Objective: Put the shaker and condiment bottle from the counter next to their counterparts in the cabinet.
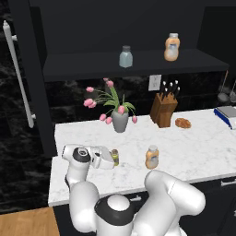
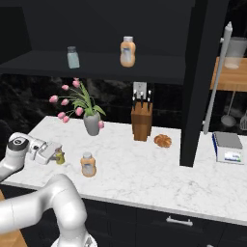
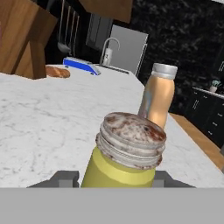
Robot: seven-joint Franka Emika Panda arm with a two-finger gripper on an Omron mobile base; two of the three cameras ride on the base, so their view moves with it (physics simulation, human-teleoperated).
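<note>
The yellow-olive shaker (image 3: 124, 153) with its brownish cap stands upright on the white marble counter (image 1: 193, 147) near the front left. My gripper (image 1: 112, 158) reaches in level from the left, and its fingers press both sides of the shaker (image 1: 115, 157) (image 2: 60, 157). A short way to the right on the counter stands the orange condiment bottle (image 1: 152, 157) (image 2: 88, 164) (image 3: 158, 98), upright and untouched. On the black cabinet shelf (image 1: 92, 64) above stand the counterparts: a pale blue-grey shaker (image 1: 126, 56) (image 2: 73, 57) and an orange bottle (image 1: 172, 47) (image 2: 127, 51).
A grey vase of pink tulips (image 1: 120, 120) rises behind the shaker. Further right are a wooden knife block (image 1: 163, 109), a bread roll (image 1: 183, 123) and a blue-edged scale (image 2: 227, 147). A black upright panel (image 2: 193, 96) meets the counter at the right.
</note>
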